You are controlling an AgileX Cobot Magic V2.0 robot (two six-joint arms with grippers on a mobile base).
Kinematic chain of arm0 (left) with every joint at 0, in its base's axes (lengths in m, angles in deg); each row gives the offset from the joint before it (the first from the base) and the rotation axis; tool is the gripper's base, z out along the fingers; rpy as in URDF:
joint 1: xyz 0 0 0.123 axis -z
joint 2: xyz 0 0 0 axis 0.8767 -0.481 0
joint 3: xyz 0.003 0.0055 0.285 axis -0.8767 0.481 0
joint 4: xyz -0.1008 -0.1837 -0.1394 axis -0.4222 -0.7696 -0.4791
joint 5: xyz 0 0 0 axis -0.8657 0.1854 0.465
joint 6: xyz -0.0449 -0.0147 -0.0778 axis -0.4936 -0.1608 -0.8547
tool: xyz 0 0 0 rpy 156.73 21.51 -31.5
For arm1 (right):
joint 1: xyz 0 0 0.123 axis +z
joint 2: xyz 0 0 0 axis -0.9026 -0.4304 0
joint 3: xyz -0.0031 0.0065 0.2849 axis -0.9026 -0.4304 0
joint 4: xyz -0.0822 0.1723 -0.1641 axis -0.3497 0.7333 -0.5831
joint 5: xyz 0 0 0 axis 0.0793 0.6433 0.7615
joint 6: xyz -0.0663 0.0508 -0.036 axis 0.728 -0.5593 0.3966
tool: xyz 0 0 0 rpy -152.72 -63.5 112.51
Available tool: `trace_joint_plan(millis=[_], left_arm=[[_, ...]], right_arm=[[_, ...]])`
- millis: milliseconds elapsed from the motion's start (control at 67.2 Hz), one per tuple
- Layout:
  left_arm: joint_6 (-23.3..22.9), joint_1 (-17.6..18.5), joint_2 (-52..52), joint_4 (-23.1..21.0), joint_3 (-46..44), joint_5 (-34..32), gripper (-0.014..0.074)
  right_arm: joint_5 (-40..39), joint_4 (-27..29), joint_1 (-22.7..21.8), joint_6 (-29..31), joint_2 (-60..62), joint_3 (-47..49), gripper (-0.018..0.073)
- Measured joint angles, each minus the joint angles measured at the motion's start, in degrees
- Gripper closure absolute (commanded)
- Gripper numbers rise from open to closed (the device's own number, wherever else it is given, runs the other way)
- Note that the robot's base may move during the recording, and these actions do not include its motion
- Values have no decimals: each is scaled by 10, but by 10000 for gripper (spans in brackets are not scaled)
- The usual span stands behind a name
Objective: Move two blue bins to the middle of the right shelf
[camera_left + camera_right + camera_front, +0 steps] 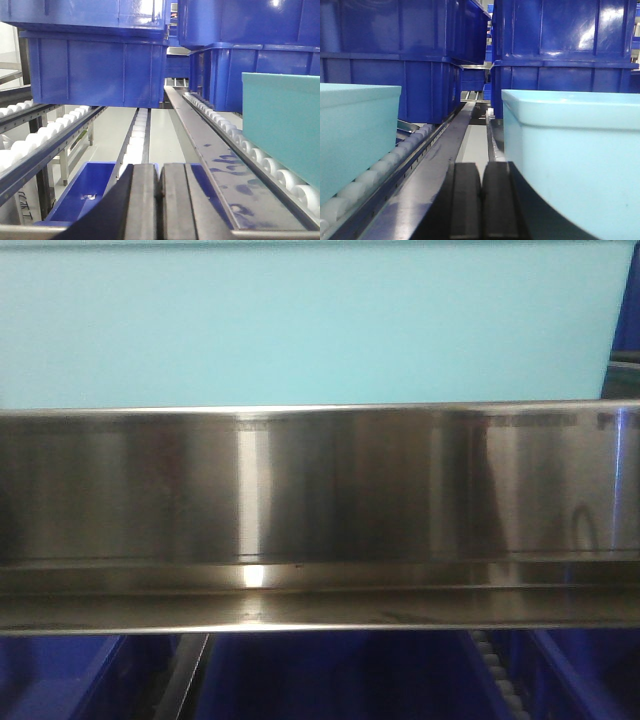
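Look through the right wrist view. One pale bin (355,135) sits on the rollers (380,172). The second pale bin (575,160) stands across from the rollers, apart from the first. Dark bins (395,55) are stacked further back along the rollers. Your right gripper (481,170) is low beside the rollers, between the two pale bins. Its fingers are pressed together and hold nothing. Your left gripper (159,172) is pinched together too, empty, with rollers on both sides.
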Motion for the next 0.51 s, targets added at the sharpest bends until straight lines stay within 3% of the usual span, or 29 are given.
trace_joint_plan(millis=[506], left_arm=[[0, 0, 0, 0, 0, 0, 707]], right_arm=[[0, 0, 0, 0, 0, 0, 726]])
